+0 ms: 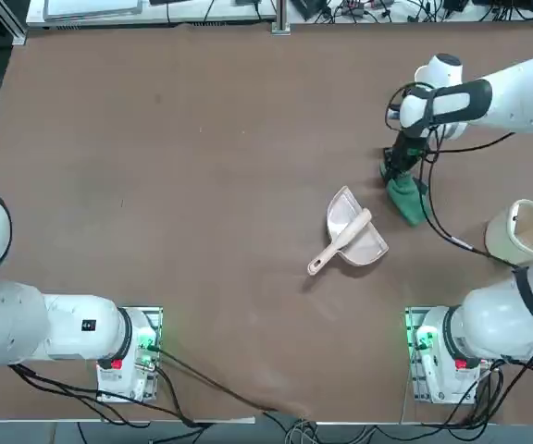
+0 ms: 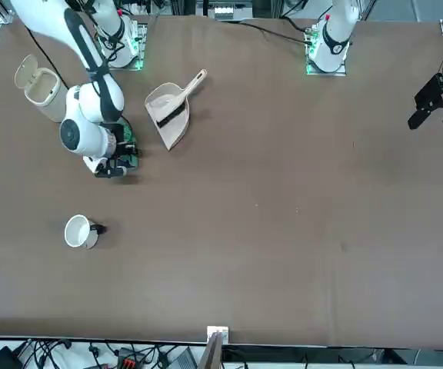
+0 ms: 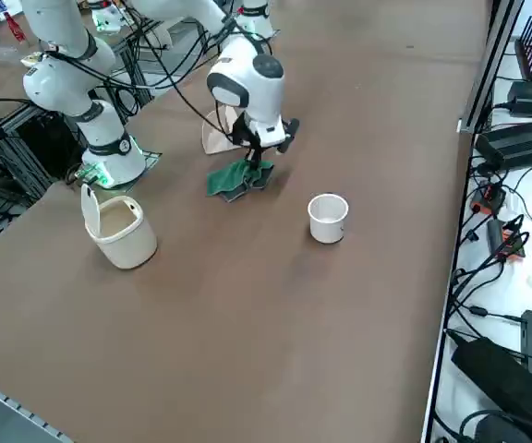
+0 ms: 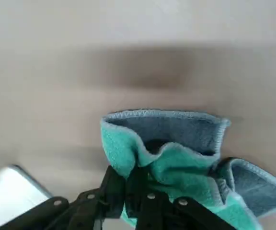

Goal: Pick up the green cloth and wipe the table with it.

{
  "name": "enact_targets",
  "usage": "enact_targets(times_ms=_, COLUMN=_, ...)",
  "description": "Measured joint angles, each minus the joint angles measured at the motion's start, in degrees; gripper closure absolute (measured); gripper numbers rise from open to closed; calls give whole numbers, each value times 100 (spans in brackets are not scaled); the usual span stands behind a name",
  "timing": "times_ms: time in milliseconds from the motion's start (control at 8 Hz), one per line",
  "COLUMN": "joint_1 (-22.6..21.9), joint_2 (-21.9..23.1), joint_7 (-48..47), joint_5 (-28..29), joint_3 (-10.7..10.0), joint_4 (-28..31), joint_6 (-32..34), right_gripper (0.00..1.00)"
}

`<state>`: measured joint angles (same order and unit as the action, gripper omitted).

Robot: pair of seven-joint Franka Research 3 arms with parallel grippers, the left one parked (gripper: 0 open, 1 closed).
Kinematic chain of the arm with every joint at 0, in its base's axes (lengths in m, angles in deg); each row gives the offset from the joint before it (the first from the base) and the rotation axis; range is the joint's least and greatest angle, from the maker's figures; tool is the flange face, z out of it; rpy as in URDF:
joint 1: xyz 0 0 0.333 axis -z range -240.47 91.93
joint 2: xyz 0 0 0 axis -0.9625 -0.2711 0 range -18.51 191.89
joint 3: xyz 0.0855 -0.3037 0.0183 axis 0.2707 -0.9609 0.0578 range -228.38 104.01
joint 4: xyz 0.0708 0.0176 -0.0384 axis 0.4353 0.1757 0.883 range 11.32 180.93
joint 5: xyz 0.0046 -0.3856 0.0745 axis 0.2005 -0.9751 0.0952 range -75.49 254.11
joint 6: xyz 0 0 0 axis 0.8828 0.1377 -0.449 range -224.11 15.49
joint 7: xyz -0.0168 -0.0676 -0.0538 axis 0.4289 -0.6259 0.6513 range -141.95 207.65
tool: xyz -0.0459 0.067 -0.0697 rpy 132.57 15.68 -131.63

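My right pincer (image 4: 125,181) is clamped on the green cloth (image 4: 181,175), its two fingers pinching a gathered fold of the fabric. The cloth bunches up around the grip: teal on one face, grey-blue on the other, with a pale stitched edge curling over in loose waves. One corner flops out to the side, showing the grey-blue face.

I have my pincer low over the brown surface (image 1: 202,185), on its right half and toward the side away from my arm's base. The cloth hangs down beneath my wrist; I cannot tell how much of it touches the surface.

To the left of the cloth, and nearer the arm bases, lies the pinkish dustpan (image 1: 344,212), with a strip of black bristles (image 2: 171,114) on it. A pale handle (image 1: 337,245) slants back toward the bases. To the right of the cloth, also nearer the bases, stands a small cream bin (image 3: 126,237), upright, with its lid (image 3: 90,210) swung open. A white cup (image 3: 327,219) stands upright on the far side of my pincer from the bases, apart from the cloth. In the front view, something dark sticks out from the cup's side.
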<state>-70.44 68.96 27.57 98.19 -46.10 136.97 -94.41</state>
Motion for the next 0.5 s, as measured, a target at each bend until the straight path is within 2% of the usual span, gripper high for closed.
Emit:
enact_targets(times_ms=250, joint_1=-54, joint_2=2, joint_7=92, joint_5=-7, joint_3=-68, joint_4=-132, joint_6=47, right_gripper=95)
enact_targets(times_ms=500, joint_1=222, joint_2=-4, joint_7=1201, joint_5=-83, joint_3=-488, joint_4=-130, joint_6=125, right_gripper=95)
